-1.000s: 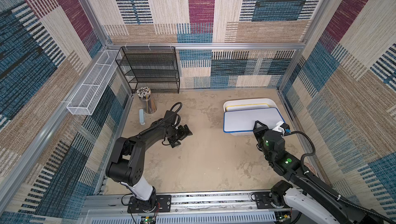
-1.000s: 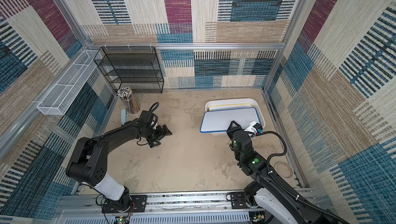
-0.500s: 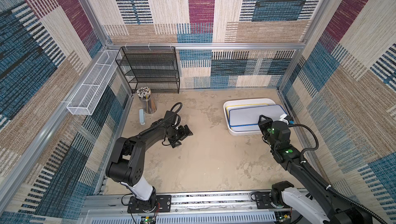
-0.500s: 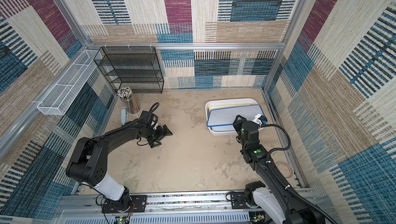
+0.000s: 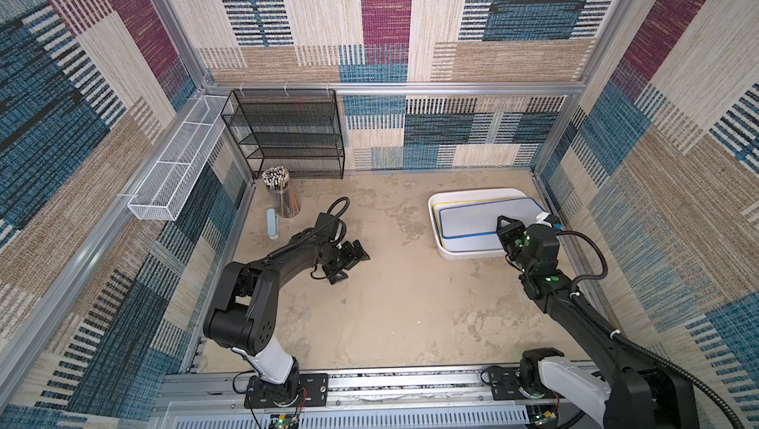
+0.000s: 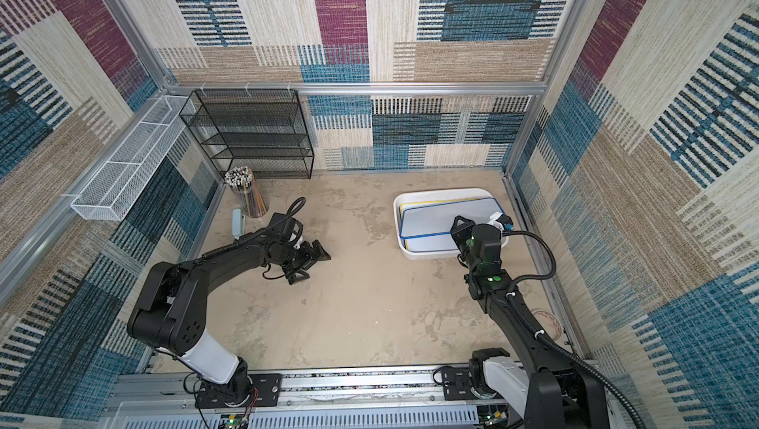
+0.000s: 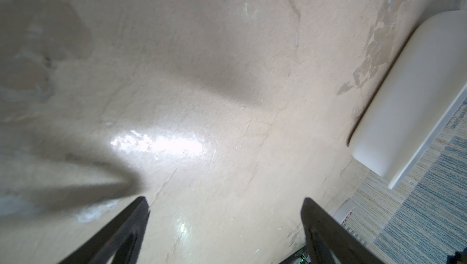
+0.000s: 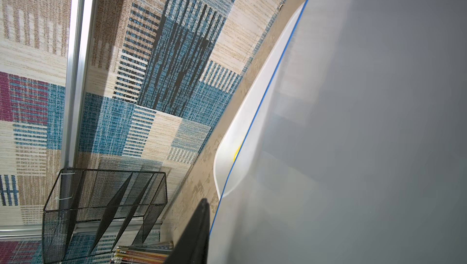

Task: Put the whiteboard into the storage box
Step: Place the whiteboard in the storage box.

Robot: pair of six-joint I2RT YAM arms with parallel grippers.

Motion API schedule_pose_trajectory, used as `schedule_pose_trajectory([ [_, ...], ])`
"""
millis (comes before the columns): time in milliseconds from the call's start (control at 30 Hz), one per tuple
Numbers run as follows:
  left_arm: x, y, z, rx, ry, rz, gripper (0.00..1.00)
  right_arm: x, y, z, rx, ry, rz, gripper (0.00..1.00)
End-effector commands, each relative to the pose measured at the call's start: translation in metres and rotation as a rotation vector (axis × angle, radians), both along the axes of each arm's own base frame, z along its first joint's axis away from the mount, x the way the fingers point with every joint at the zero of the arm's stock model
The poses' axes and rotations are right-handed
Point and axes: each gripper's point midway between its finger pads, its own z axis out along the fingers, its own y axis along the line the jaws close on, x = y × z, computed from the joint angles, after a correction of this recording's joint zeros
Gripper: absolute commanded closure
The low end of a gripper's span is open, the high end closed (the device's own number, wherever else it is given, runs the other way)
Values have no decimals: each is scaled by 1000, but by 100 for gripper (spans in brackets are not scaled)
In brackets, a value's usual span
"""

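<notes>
Cannot tell the jaw gap of the right hand (image 5: pixel 506 223), nor how firm the hold: just one finger (image 8: pixel 197 232) on show in the wrist view, pressed close beside the blue edge of the whiteboard (image 5: pixel 472 221). Directly under and ahead of that hand, whiteboard still held at a tilt over the storage box (image 5: pixel 435 225), not yet down on a yellow-edged board (image 5: pixel 451 203). Not yet lying flat, but hard to judge whether propped on the box wall beneath the hand, with that corner hidden. Letting go too soon risks leaving a tilted board perched on the rim, or tipping it out onto the counter (image 5: pixel 410 303). Pulling away with jaws not fully parted risks dragging the whiteboard back out, or shoving the light box along the counter and against the side wall. Far off to that hand's side, left hand (image 7: pixel 225 199) spread wide and empty, low over bare counter, well apart from the box. Little trouble likely from there unless swung across.
</notes>
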Motion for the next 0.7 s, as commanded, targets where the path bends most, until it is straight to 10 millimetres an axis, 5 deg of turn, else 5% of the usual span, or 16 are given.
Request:
schedule_pose_trajectory([
  [0, 1, -4, 3, -25, -11, -10, 4, 10, 3, 21, 50, -105, 32, 69],
  [267, 4, -7, 11, -43, -49, -26, 4, 19, -3, 3, 63, -79, 46, 67],
  [667, 24, -9, 52, -13, -242, -114, 3, 28, -6, -24, 72, -33, 69, 63],
])
